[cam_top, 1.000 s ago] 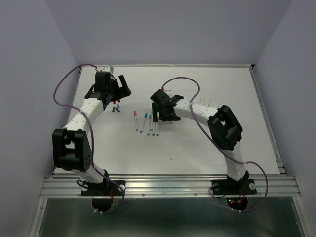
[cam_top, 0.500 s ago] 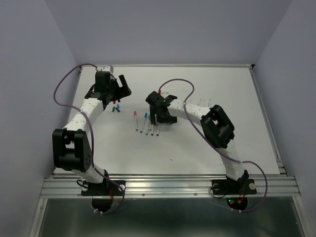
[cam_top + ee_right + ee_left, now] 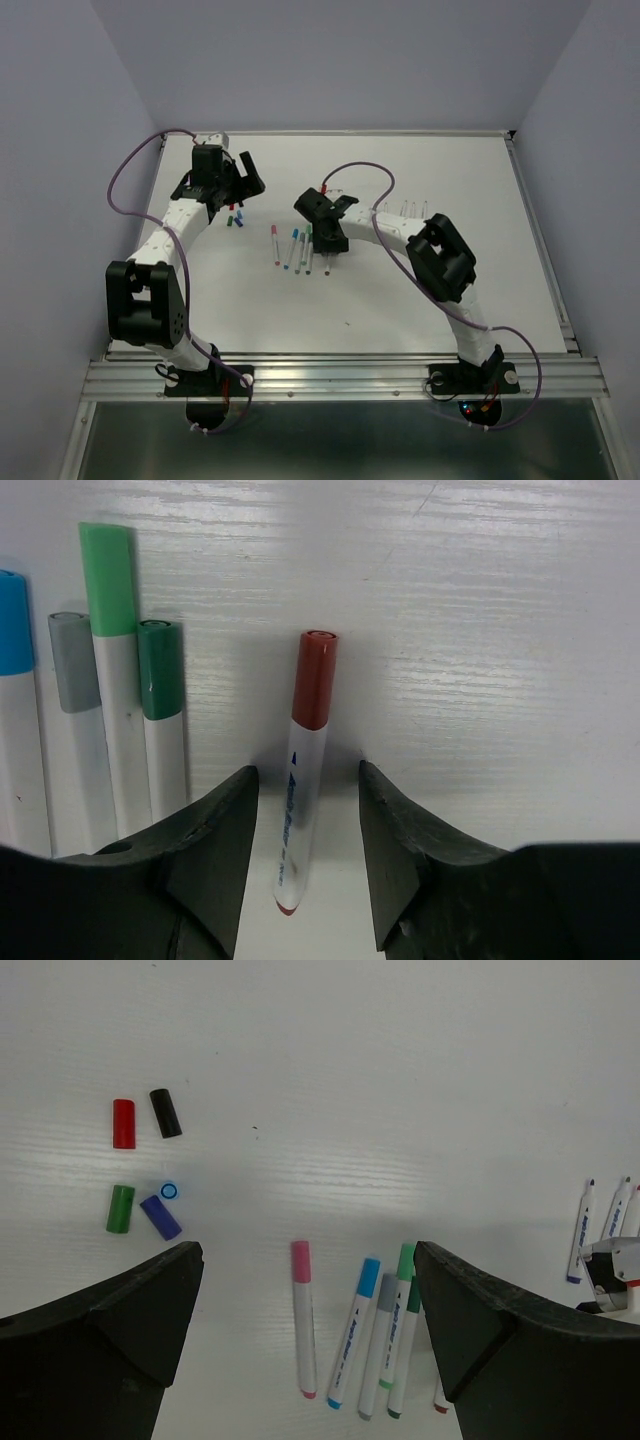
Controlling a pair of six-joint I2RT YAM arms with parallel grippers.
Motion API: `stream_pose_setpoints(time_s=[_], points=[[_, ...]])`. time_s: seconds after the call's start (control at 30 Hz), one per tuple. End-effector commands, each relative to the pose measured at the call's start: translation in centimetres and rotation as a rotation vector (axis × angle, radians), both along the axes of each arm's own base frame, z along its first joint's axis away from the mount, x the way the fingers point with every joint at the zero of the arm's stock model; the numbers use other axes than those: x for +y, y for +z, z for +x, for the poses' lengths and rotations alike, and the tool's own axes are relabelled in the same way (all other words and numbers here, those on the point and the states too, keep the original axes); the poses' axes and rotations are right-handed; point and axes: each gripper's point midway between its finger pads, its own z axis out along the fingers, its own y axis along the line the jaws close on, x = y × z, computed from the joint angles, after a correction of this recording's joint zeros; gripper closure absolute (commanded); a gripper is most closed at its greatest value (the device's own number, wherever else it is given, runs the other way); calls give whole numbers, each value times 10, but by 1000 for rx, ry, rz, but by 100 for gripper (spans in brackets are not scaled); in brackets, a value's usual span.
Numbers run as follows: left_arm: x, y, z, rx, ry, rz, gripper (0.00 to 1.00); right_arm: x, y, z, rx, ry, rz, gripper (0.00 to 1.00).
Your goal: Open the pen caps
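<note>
In the right wrist view, the right hand (image 3: 305, 775) is hanging spread just over the desk (image 3: 520, 630). Its fingers are straddling a brown-capped pen (image 3: 297, 810) with a gap on each side, which the top view is hiding behind the wrist. At the upper left of the left wrist view, a red cap (image 3: 123, 1123), a black cap (image 3: 165, 1113), a green cap (image 3: 120, 1208) and a dark blue cap (image 3: 160, 1217) are lying loose, close together. The left hand (image 3: 307, 1250) is hovering wide open above a pink-capped pen (image 3: 304, 1330).
</note>
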Motion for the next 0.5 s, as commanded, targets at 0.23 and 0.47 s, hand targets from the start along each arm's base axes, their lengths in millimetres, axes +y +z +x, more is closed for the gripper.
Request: stream_pose_setpoints(time_s=[0.23,0.47], points=[[5,11,2,-51,-2,3,1,-16,-32,-51,166,15,-52,58],[6,11,2,-48,1,1,1,-34,-40,-61,199,16,-165,64]])
